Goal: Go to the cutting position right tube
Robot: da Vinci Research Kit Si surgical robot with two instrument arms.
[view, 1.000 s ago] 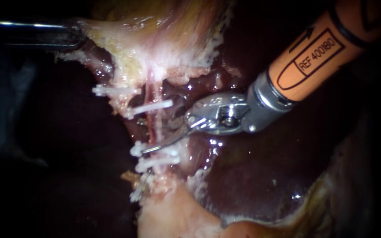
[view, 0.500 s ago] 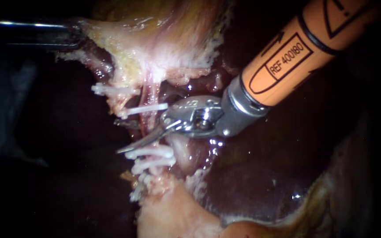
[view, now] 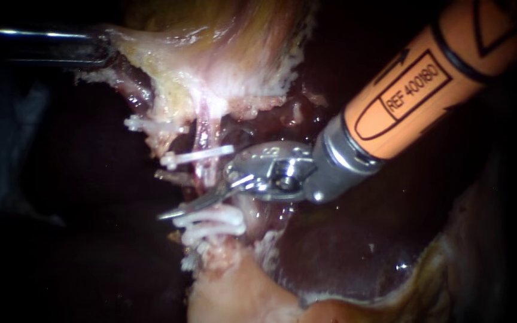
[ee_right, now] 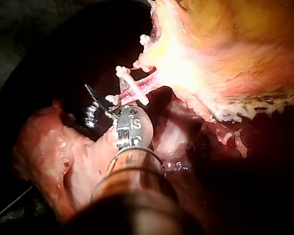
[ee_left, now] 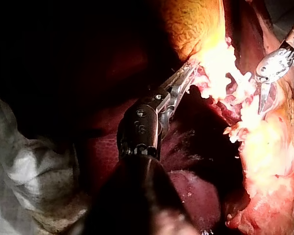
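Held the right instrument (view: 178, 194) with its two thin blades parted a little and gripping nothing, tips aimed left. Took a short stretch of the right tube (view: 206, 140) into that gap; could not tell whether either blade touched it. Had the orange shaft slanting in from the far right, bent at a silver wrist so the blades lay almost level. Crossed the tube nearly square: found its long axis running far to near, out of the gallbladder (view: 222, 42). Counted four white clips plainly: the far clip (view: 195, 157) across the tube just beyond the blades, two near clips (view: 210, 216) stacked just this side of them, and a left clip (view: 145, 125) apart from this tube. Made out only that one tube for certain. Had the left instrument (ee_left: 192, 68) at the far left, jaws closed on pale tissue (view: 130, 48) at the gallbladder's edge, shaft level. Saw dark liver (view: 342, 239) at the near right.
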